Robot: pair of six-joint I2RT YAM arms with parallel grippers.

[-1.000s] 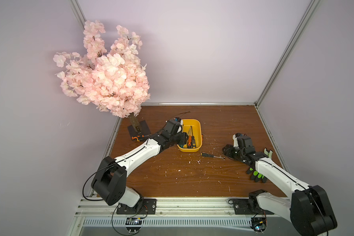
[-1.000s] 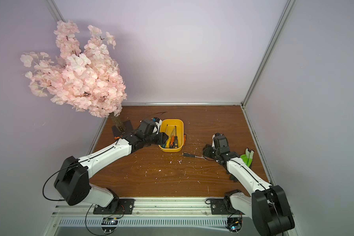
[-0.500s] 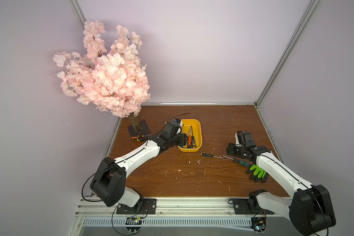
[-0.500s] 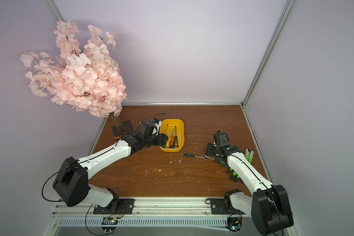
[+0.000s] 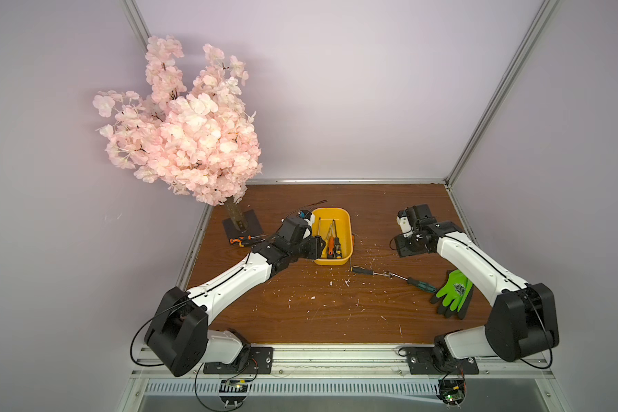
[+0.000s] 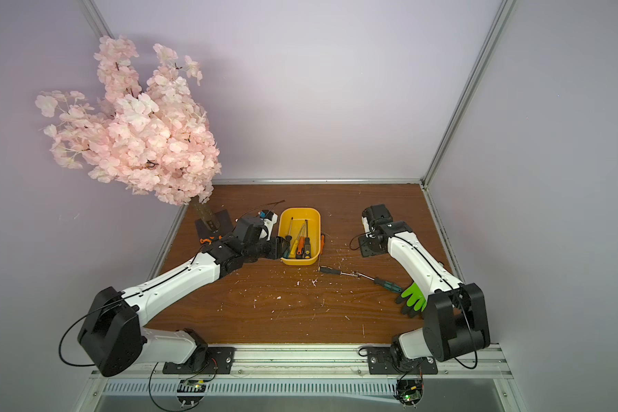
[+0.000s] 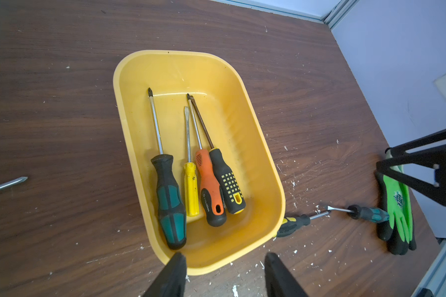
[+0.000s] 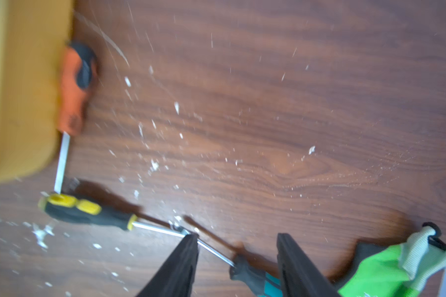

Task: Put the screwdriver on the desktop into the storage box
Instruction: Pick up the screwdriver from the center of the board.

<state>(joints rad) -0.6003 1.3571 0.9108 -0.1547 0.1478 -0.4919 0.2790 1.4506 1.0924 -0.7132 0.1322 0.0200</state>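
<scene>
The yellow storage box [image 5: 346, 228] stands on the desktop [image 5: 336, 314] and holds several screwdrivers [image 7: 211, 185]. Loose on the wood lie a black-and-yellow screwdriver [image 5: 363, 270], tip to tip with a teal-handled one [image 5: 420, 283], and an orange one [image 8: 75, 90] against the box's outer wall. My left gripper [image 7: 225, 259] is open and empty at the box's near corner [image 5: 318, 246]. My right gripper [image 8: 236, 236] hangs open and empty above the teal screwdriver's shaft, right of the box in both top views [image 6: 368, 248].
A green work glove [image 5: 455, 292] lies at the right edge by the teal handle. A pink blossom tree [image 5: 182, 139] on a black base stands at the back left, with another orange-black screwdriver [image 5: 245, 241] beside it. White flecks litter the wood.
My right arm has swung up and back, uncovering the teal screwdriver and the glove. The left arm has barely moved.
</scene>
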